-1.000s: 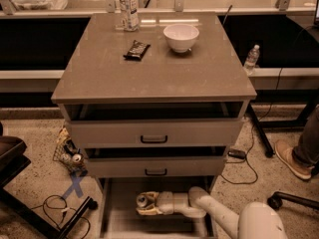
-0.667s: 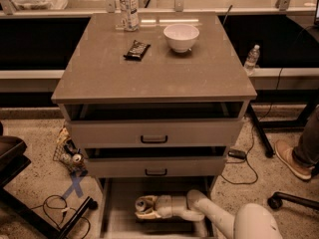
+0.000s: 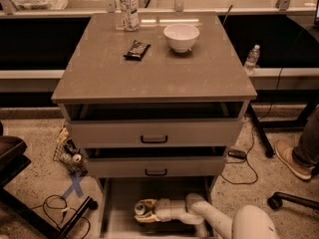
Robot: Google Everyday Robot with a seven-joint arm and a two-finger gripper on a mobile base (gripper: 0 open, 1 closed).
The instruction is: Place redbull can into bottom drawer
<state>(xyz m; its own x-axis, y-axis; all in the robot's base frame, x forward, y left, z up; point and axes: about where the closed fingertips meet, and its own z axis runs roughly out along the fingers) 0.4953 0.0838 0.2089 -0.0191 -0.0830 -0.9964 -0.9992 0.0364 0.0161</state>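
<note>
The bottom drawer (image 3: 119, 205) is pulled out at the foot of the cabinet, and its flat grey floor shows. My gripper (image 3: 145, 212) reaches in from the right, low inside the drawer. It is shut on the redbull can (image 3: 141, 208), which is tilted with its shiny silver top facing up toward the camera. The can's blue and silver sides are mostly hidden by the fingers. I cannot tell whether the can rests on the drawer floor. My pale arm (image 3: 209, 217) runs along the drawer's right front.
On the cabinet top stand a white bowl (image 3: 181, 36), a clear plastic bottle (image 3: 129, 6) and a dark snack bar (image 3: 137, 49). Two grey drawer fronts (image 3: 154, 133) sit slightly open above. On the floor are a can (image 3: 77, 158) at the left, cables, a chair base (image 3: 279, 200) and a shoe (image 3: 291, 159).
My gripper with the can has shifted slightly left and lower inside the bottom drawer. Nothing else has moved.
</note>
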